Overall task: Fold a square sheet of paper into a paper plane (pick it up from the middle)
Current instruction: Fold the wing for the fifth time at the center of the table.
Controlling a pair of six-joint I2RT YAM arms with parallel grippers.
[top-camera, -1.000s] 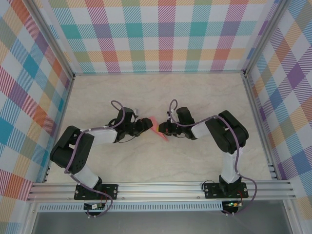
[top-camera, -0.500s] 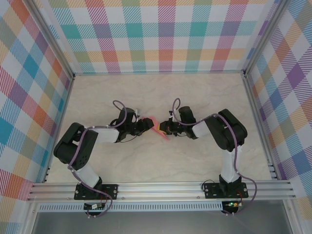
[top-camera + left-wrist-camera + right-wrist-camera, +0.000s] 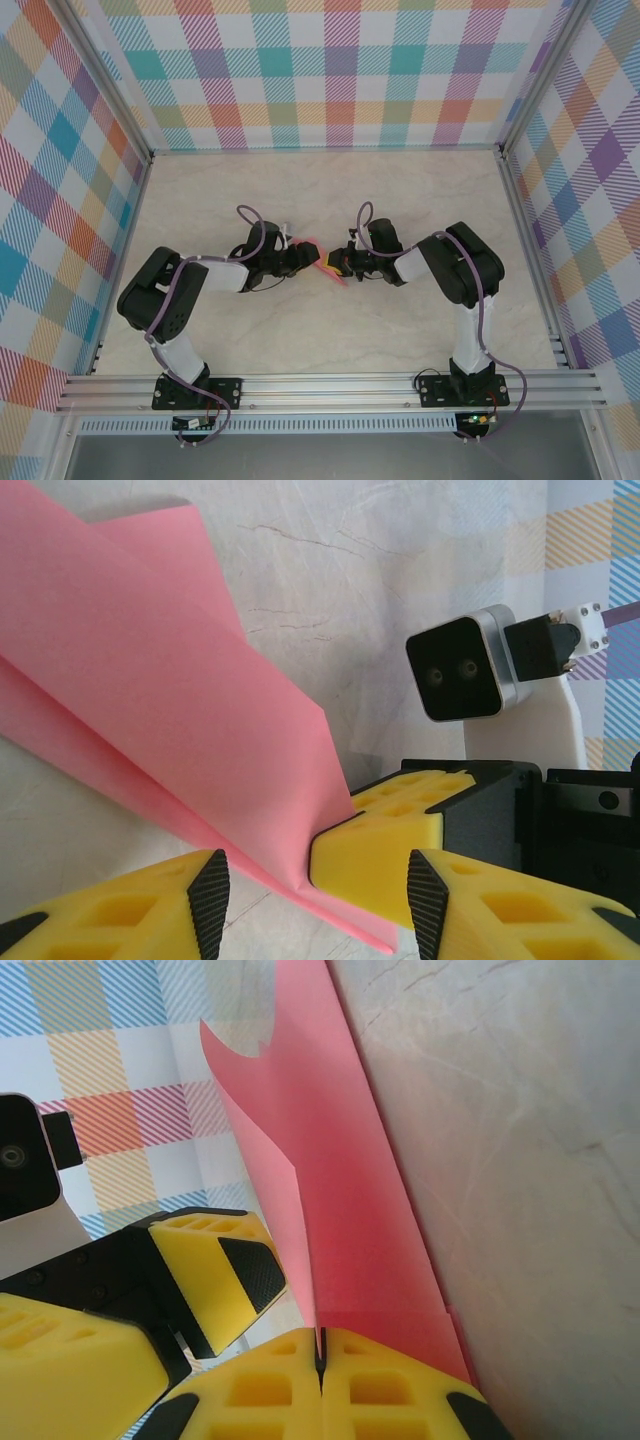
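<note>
The salmon-pink sheet of paper (image 3: 315,248) is folded into a narrow pointed shape at the table's middle, between both grippers. My right gripper (image 3: 333,264) is shut on it. In the right wrist view the yellow fingertips (image 3: 290,1380) pinch an upright flap of the paper (image 3: 345,1210) near its low end. My left gripper (image 3: 318,905) is open. Its black pads (image 3: 208,900) stand either side of the paper's (image 3: 150,680) lower edge and the right gripper's yellow tip (image 3: 385,855), touching neither. One left finger (image 3: 215,1280) shows beside the flap.
The table top (image 3: 320,190) is pale marble, walled by plaid panels and aluminium rails (image 3: 330,390). Both arms reach inward from the near edge, their elbows out to the sides. The right wrist's camera (image 3: 460,665) sits close above the right gripper.
The left arm's elbow has swung right and forward, bringing its gripper closer round the paper, and its jaws have narrowed slightly. The right gripper stays shut on the paper.
</note>
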